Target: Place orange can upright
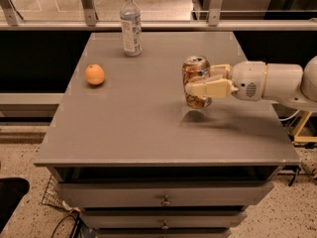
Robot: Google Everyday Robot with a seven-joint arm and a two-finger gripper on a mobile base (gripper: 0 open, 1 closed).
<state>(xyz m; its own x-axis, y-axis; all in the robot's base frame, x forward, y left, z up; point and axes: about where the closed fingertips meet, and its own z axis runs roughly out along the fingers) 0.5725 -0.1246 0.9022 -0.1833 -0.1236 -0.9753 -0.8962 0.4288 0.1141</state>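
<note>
The orange can (193, 74) has orange-brown and gold mottled print and a silver top. It stands upright in my gripper (200, 86), just above or barely touching the grey table (138, 128), right of centre. The cream fingers (210, 89) are shut around the can's middle. My white arm reaches in from the right edge.
A round orange fruit (94, 75) lies on the left part of the table. A clear plastic bottle (131, 25) with a white cap stands at the back. Drawers with small knobs (165, 201) sit below the tabletop. A railing runs behind the table.
</note>
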